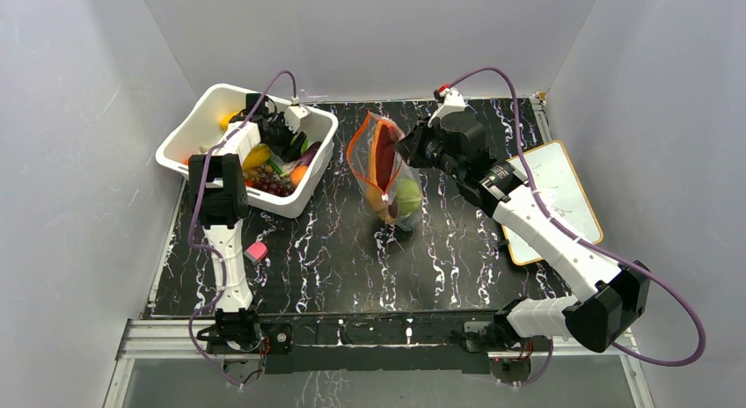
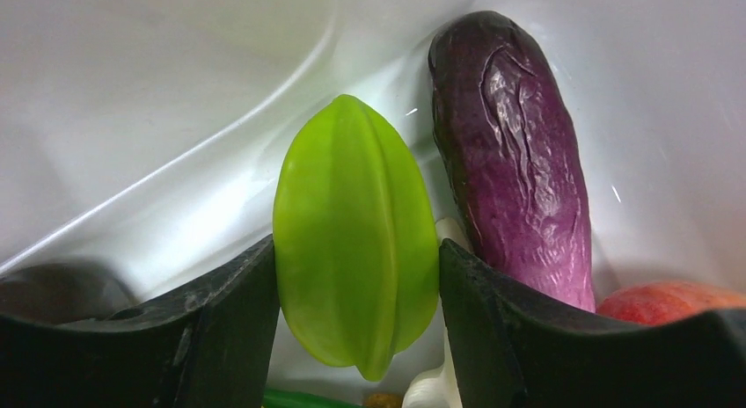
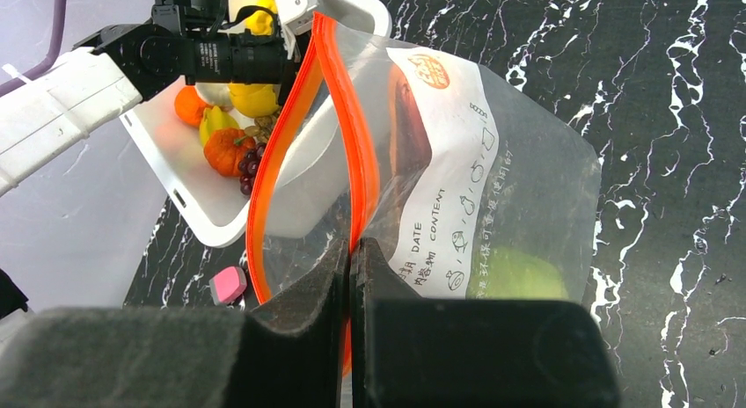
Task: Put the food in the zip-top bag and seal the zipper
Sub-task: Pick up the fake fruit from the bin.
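black marbled table [image 1: 334,267]: left gripper [image 2: 358,250], down in the bin [image 2: 132,91], clasps a green fruit [image 2: 352,241]; right gripper [image 3: 350,250] pinches tight on the bag [image 3: 528,188] at its zipper [image 3: 347,118].

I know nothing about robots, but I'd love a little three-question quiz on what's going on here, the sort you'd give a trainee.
1. True or false: the right claw is pinching the orange zipper of the zip-top bag.
2. What sits between the fingers of the left claw? A) a spoon B) a green fruit C) a sponge
3. Where does the small pink block lie?

Key:
1. True; the bag hangs open from that grip.
2. B.
3. On the black table, outside the white bin.
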Available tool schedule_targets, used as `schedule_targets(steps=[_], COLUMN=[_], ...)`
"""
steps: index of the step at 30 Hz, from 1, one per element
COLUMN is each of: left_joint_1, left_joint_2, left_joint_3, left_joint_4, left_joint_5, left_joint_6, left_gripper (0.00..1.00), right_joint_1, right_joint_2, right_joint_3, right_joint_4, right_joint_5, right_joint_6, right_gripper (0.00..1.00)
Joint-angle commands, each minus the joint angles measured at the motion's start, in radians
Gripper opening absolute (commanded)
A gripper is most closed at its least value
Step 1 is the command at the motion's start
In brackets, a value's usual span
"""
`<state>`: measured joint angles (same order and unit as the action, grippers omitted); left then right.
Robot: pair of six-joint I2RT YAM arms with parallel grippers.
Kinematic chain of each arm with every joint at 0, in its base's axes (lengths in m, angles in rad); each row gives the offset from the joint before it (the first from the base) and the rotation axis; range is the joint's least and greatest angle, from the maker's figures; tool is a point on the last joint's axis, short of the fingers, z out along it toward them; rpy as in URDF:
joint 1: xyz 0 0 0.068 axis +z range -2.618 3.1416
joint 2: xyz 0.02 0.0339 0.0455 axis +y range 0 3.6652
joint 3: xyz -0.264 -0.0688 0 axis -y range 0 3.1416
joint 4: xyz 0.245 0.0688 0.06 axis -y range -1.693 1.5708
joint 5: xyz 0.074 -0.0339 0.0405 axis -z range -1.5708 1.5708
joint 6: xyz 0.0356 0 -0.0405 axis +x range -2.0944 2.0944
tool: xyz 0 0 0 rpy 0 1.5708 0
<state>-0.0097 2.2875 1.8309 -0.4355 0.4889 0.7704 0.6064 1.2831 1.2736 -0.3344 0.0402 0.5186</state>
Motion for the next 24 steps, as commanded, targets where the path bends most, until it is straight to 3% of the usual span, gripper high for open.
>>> schedule_targets(steps=[1, 5, 10, 17, 24], left_joint_1=[-0.006, -0.01, -0.018, -0.036, -0.035], left_joint_2=[-0.03, -0.077, -0.136, -0.213, -0.34], left_joint_3=[-0.005, -0.032, -0.095, -0.154, -0.236], left_joint_4=[-0.027, -0.02, 0.048, 0.072, 0.16], left_joint_5=[0.015, 0.014, 0.019, -0.012, -0.016], left_joint_6=[0.025, -0.001, -0.087, -0.142, -0.299], left_gripper=[0.57, 0.49, 0.31, 0.29, 0.29], right_joint_1=[-0.001, -0.001, -0.001, -0.002, 0.0], right_joint_2=[-0.04, -0.045, -0.056, -0.068, -0.083], right_joint_3=[0.05, 0.043, 0.031, 0.025, -0.006], right_joint_4=[0.091, 0.092, 0.094, 0.088, 0.099], right_joint_5=[0.021, 0.019, 0.024, 0.004, 0.003], right_joint_6=[0.0, 0.007, 0.025, 0.036, 0.057], right_gripper=[0.0, 0.0, 0.0, 0.0, 0.0])
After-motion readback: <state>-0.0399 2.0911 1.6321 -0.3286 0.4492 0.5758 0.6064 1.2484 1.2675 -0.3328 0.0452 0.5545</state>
